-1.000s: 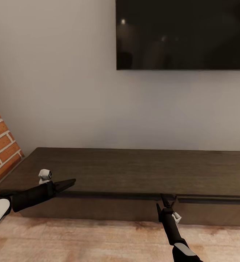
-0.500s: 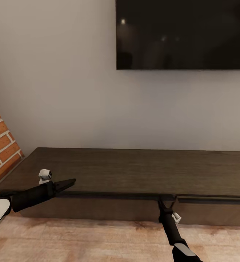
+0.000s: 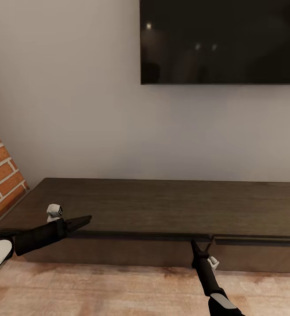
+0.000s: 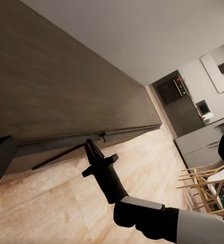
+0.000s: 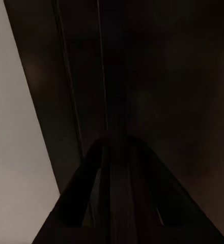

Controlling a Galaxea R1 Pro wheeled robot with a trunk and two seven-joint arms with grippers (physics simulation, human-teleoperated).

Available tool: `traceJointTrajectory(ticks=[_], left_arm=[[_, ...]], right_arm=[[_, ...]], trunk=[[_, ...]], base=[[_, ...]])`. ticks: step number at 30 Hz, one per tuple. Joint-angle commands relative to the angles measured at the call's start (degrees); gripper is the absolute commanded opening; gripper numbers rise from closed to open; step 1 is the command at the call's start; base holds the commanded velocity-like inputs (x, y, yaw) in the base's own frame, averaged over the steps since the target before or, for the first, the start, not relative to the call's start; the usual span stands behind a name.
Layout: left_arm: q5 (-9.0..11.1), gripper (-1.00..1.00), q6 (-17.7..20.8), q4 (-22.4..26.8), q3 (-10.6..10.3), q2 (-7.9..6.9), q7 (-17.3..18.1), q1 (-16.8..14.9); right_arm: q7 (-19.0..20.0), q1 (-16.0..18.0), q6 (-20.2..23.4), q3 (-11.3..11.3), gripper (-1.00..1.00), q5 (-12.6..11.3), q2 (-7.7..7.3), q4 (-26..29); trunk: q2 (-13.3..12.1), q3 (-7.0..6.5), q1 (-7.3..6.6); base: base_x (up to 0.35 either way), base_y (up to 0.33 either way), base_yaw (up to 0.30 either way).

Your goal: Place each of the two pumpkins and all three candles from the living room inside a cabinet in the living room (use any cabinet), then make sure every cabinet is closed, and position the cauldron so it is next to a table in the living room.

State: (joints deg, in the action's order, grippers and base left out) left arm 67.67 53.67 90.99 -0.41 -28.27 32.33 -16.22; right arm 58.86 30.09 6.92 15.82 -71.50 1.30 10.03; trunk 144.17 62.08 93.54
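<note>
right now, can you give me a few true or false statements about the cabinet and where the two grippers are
1. The right gripper is at the seam between the cabinet's two fronts. True.
2. A pumpkin sits on the cabinet's top. False: no pumpkin is on the part of the top in view.
3. The left gripper is by the left end of the cabinet's front edge. True.
4. The left gripper holds a candle. False: it holds nothing, fingers apart.
5. A dark screen hangs on the wall above the cabinet. True.
6. The floor is tiled. False: it is light wood.
</note>
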Motion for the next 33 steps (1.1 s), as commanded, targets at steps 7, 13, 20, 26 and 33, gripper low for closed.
traceJointTrajectory(ticks=[7,13,20,26,33], left_arm=[[0.1,1.0,0.21,-0.02,-0.03,-0.03,0.1,-0.04],[0.1,1.0,0.15,-0.01,-0.03,-0.03,0.1,-0.04],[0.1,1.0,0.12,0.0,-0.03,-0.03,0.1,-0.04],[0.1,1.0,0.12,0.0,-0.03,-0.03,0.1,-0.04],[0.1,1.0,0.05,-0.02,-0.03,-0.03,0.1,-0.04]], right_arm=[[-1.53,0.1,1.08,0.17,-1.0,-0.66,0.02,0.08],[-1.78,0.07,1.08,0.18,-1.0,-0.66,0.02,0.14],[-1.81,0.06,1.08,0.18,-1.0,-0.66,0.02,0.27],[-1.81,0.06,1.08,0.18,-1.0,-0.66,0.02,0.33],[-1.96,0.08,1.06,0.24,-1.0,-0.7,-0.01,0.45]], trunk=[[0.03,0.04,-0.02],[0.03,0.04,-0.02],[0.03,0.04,-0.02],[0.03,0.04,-0.02],[0.03,0.04,-0.02]], base=[[0.0,0.0,0.0],[0.0,0.0,0.0],[0.0,0.0,0.0],[-0.018,0.0,0.0],[-0.073,0.0,0.0]])
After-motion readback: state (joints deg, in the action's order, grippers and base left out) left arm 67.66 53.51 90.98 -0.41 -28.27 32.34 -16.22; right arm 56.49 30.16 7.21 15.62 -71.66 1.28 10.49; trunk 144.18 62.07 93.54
